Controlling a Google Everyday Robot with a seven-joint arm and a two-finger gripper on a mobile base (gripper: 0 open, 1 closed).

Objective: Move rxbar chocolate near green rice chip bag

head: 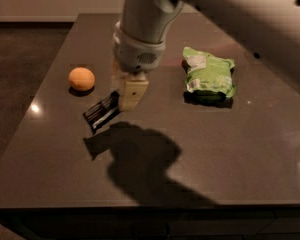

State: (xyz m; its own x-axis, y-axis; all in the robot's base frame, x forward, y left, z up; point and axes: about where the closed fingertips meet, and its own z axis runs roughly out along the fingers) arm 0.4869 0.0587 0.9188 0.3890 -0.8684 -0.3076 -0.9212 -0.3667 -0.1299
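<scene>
The gripper (124,100) is hanging well apart from the green rice chip bag (209,74), on its orange ball (82,79) side, its fingers clamping one end of the rxbar chocolate (101,113) and holding it well above the table (215,154), the bar's long axis slanting away from the bag
</scene>
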